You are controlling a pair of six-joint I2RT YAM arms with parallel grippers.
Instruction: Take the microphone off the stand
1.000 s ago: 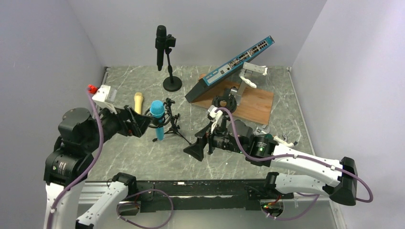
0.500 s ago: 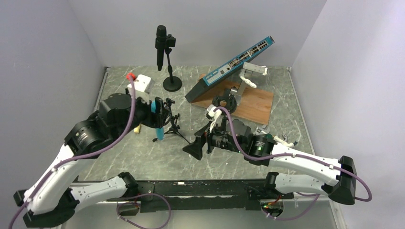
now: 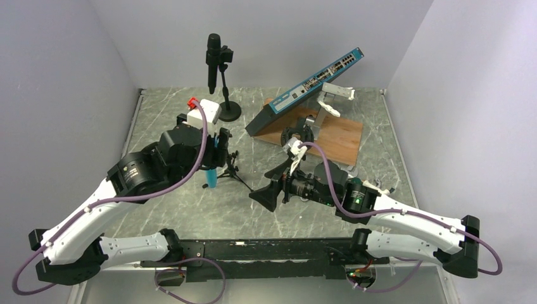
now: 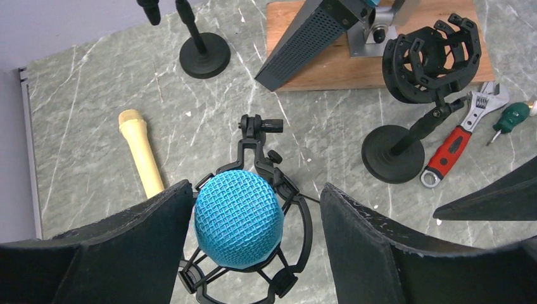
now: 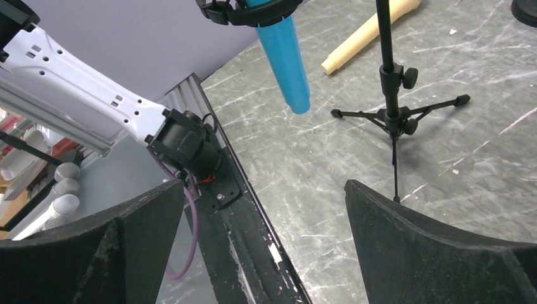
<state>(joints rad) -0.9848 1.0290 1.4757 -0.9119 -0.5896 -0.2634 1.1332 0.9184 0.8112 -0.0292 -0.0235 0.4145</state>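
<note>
A blue microphone (image 4: 238,218) stands upright in a black shock mount (image 4: 296,209) on a small tripod stand (image 3: 229,172). My left gripper (image 4: 254,190) is right above it, tilted well over and open. Its left finger is close against the mesh head; the right finger stands apart. In the top view the left gripper (image 3: 215,149) hides the head, and only the blue handle (image 3: 211,177) shows. My right gripper (image 3: 266,196) is open and empty, raised beside the tripod. The right wrist view shows the handle (image 5: 286,63) and the tripod (image 5: 392,114) beyond the right gripper (image 5: 263,190).
A yellow microphone (image 4: 140,152) lies left of the tripod. A black microphone on a round-base stand (image 3: 215,57) is at the back. A network switch (image 3: 304,88) leans over a wooden board (image 3: 339,136). An empty shock mount stand (image 4: 430,57), a wrench (image 4: 456,142) and a screwdriver (image 4: 513,117) are on the right.
My left arm has swung in from the left and now hangs over the blue microphone with its open fingers on either side of the head. My right arm has shifted slightly right.
</note>
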